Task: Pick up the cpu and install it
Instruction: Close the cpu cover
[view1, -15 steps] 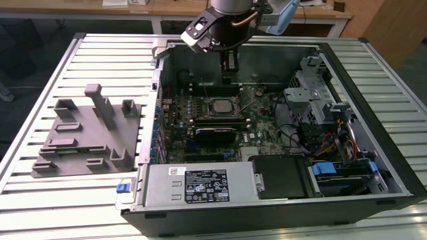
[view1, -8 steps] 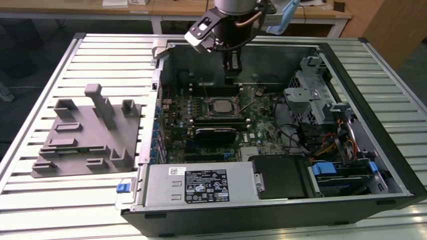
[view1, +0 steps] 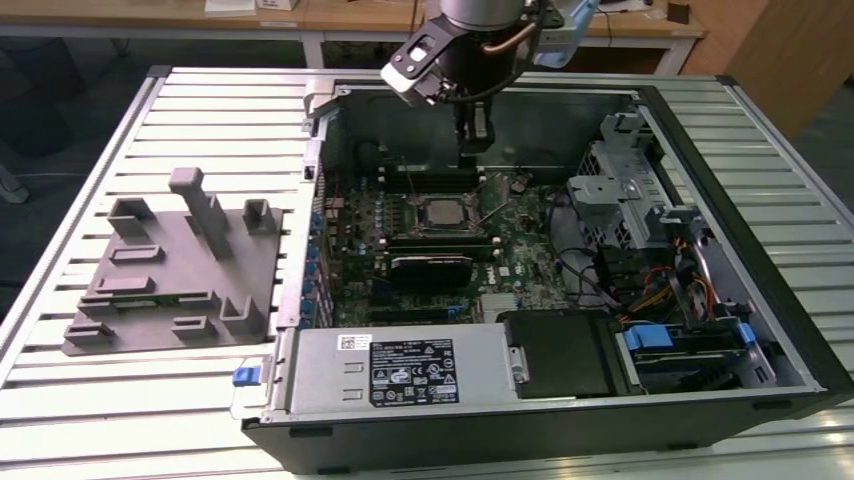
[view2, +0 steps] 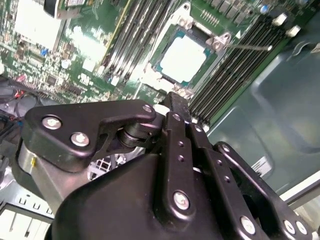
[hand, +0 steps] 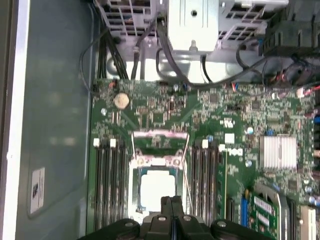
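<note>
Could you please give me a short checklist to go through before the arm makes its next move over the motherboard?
1. Cpu inside the socket: ok, it lies within the rim.
2. Cpu seated flat: cannot tell.
3. Gripper empty: ok, it is shut with nothing between the fingers.
4. Gripper apart from the cpu: ok, in the exterior view it hangs above the motherboard.
5. Socket's metal frame closed over the cpu: not ok, it looks swung open.
</note>
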